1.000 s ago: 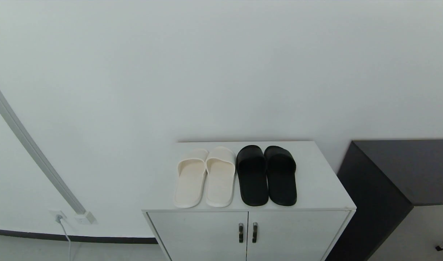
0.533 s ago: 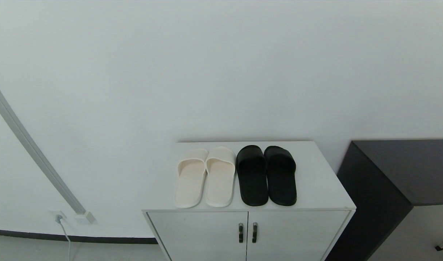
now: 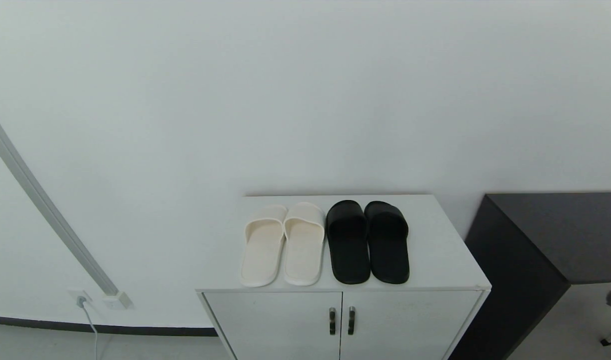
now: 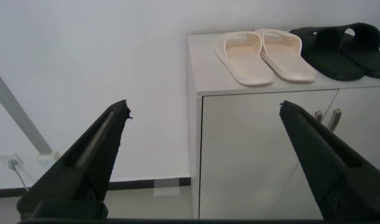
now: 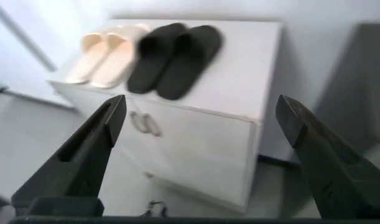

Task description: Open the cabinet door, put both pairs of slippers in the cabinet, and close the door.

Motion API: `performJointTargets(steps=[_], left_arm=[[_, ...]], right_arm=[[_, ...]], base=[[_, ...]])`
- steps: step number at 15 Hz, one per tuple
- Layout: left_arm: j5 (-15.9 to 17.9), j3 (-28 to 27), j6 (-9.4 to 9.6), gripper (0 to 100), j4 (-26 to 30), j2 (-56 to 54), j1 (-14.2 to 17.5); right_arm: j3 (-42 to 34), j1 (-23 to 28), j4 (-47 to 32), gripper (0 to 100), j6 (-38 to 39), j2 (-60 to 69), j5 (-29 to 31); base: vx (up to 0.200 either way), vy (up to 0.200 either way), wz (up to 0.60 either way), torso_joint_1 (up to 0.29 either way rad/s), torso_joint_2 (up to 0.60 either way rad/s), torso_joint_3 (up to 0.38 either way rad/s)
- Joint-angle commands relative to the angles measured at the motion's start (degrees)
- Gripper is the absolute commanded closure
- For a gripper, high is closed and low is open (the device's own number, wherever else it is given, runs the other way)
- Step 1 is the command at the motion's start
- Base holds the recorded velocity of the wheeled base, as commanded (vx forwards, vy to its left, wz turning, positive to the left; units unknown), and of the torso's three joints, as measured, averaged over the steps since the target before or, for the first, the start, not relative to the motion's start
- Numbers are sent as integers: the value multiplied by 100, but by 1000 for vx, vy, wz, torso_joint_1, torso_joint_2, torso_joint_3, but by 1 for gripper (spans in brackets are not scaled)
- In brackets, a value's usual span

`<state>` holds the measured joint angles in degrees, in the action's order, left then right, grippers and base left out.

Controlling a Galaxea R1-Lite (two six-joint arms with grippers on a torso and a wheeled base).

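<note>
1. The cabinet (image 3: 445, 250): white, straight ahead of me. Its left door (image 3: 275, 325) and right door (image 3: 410, 320) are both shut, so I judge opening a door to be the step in hand.
2. The left handle (image 3: 332, 320) and right handle (image 3: 351, 320): short upright dark bars, just beside each other across the centre seam.
3. The cream slippers (image 3: 283, 245) and black slippers (image 3: 368, 242): two pairs side by side on the cabinet top. Toes point to the wall (image 3: 305, 100) and heels lie near the front edge.
4. My left pincer (image 4: 203, 104): spread wide and holding nothing, well apart from the cabinet.
5. My right pincer (image 5: 200, 99): likewise wide and empty, well back from the doors.
6. The dark cabinet (image 3: 535, 240): stands just to the right of the white one.

Handling note: the handles sit very close together. I should take one bar alone, with a finger on either side, and come in narrow enough to miss its neighbour. After closing firmly, I should pull along the door's arc rather than straight back. The right door may swing toward the dark cabinet, and I cannot tell how much room it has. My wrist should stay below the top's front edge so the slipper heels are not knocked.
</note>
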<state>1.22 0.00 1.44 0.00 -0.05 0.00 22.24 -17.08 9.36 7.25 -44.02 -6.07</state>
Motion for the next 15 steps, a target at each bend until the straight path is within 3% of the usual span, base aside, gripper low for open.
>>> performJointTargets(steps=[1, 2, 5, 9, 13, 15], left_arm=[[1, 0, -3, 0, 0, 5, 0], [1, 0, -3, 0, 0, 5, 0], [1, 0, -3, 0, 0, 5, 0], [1, 0, -12, 0, 0, 5, 0], [1, 0, -12, 0, 9, 5, 0], [1, 0, -12, 0, 0, 5, 0]], right_arm=[[527, -1052, 329, 0, 347, -1434, 396], [686, -1764, 681, 0, 373, -1944, 871], [1002, -2423, 1314, 0, 426, -3034, 1565], [1907, -2599, 1780, 0, 1085, -4730, 2611], [2540, -2599, 2395, 0, 1156, -5969, 3622], [2698, -2599, 2632, 0, 1138, -6329, 3824]], base=[[0, 0, 0, 0, 0, 0], [0, 0, 0, 0, 0, 0], [0, 0, 0, 0, 0, 0], [0, 0, 0, 0, 0, 0], [0, 0, 0, 0, 0, 0], [0, 0, 0, 0, 0, 0]])
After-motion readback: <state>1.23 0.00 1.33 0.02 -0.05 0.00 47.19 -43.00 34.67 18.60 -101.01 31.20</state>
